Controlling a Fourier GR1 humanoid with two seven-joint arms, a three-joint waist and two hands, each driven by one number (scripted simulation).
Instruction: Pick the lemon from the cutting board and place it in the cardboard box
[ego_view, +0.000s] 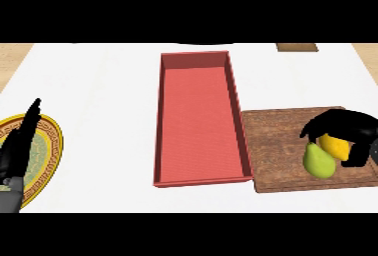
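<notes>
A yellow lemon (337, 146) lies on the brown wooden cutting board (277, 150) at the right, next to a green pear-like fruit (319, 161). My right hand (343, 125) arches over the lemon, its fingers and thumb curled round it and hiding its top. The long reddish box (198, 175) stands open just left of the board, with nothing inside. At the far left my left hand (21, 142) rests open, fingers straight and pointing up.
A round plate (44, 160) with a yellow patterned rim lies under the left hand at the left edge. A small brown object (297, 47) sits at the counter's far edge. White counter surrounds the box.
</notes>
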